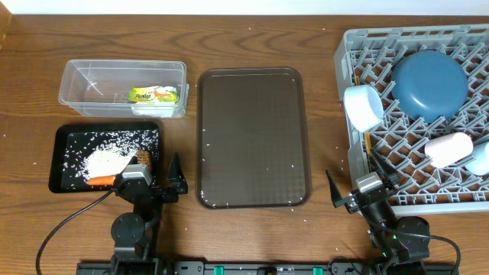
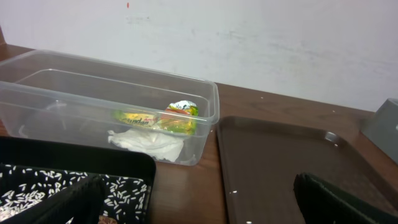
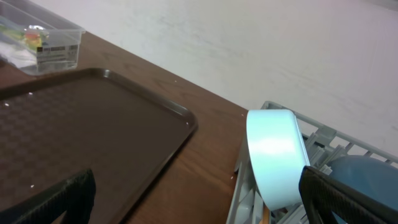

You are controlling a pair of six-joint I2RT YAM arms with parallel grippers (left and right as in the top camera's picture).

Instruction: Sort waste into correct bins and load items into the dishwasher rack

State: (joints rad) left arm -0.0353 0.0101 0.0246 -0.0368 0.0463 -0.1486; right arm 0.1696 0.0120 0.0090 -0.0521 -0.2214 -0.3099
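Note:
The grey dishwasher rack holds the dark-blue upturned bowl, the white bowl on edge, the pink cup, the light-blue cup and the chopsticks. The clear tub holds the green-yellow wrapper and the white napkin. The black tray holds rice, the carrot and the brown lump. My left gripper is open and empty at the tray's near right corner. My right gripper is open and empty by the rack's near left corner.
The large dark brown serving tray lies between the bins and the rack, with a few stray rice grains on it. Stray grains dot the wooden table around it. A pale wall stands behind the table.

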